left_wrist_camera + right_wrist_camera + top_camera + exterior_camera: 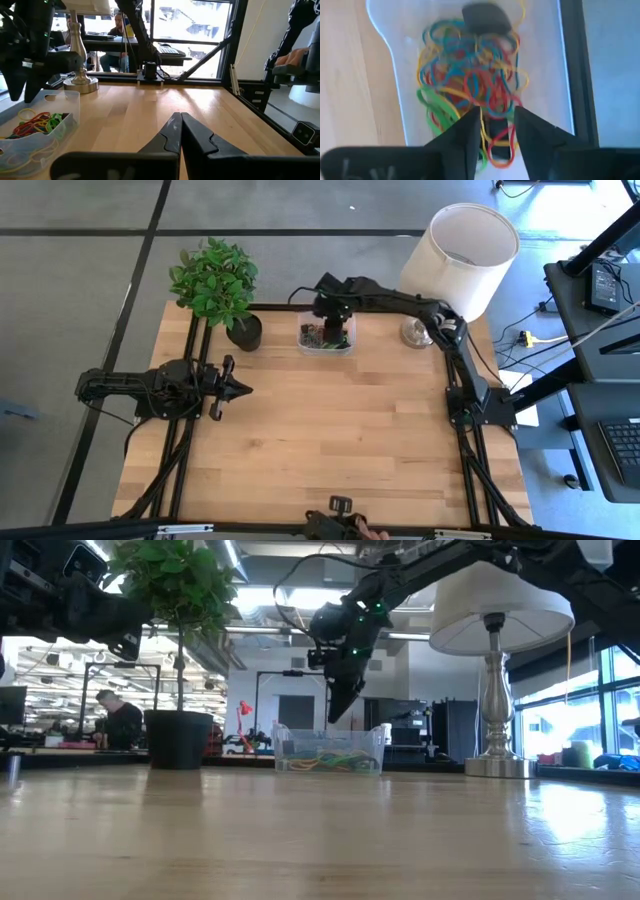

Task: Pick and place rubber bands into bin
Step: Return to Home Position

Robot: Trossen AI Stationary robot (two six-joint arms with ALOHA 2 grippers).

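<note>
The clear bin (326,348) stands near the table's far edge, between the plant pot and the lamp. A tangle of red, yellow, green and blue rubber bands (470,70) lies inside it, also seen as rubber bands (325,761) through the bin wall (372,748) and as rubber bands (35,122). My right gripper (497,122) hangs open just above the bin (385,45), fingers pointing down, and shows as my right gripper (338,710) in the low view. My left gripper (243,390) hovers shut over the table's left half, its tips (179,117) closed together.
A black plant pot (245,332) with a leafy plant stands left of the bin. A lamp with a white shade (460,255) and a metal base (418,332) stands to its right. Bare wood (340,430) fills the table's middle and near side. People sit in the room behind.
</note>
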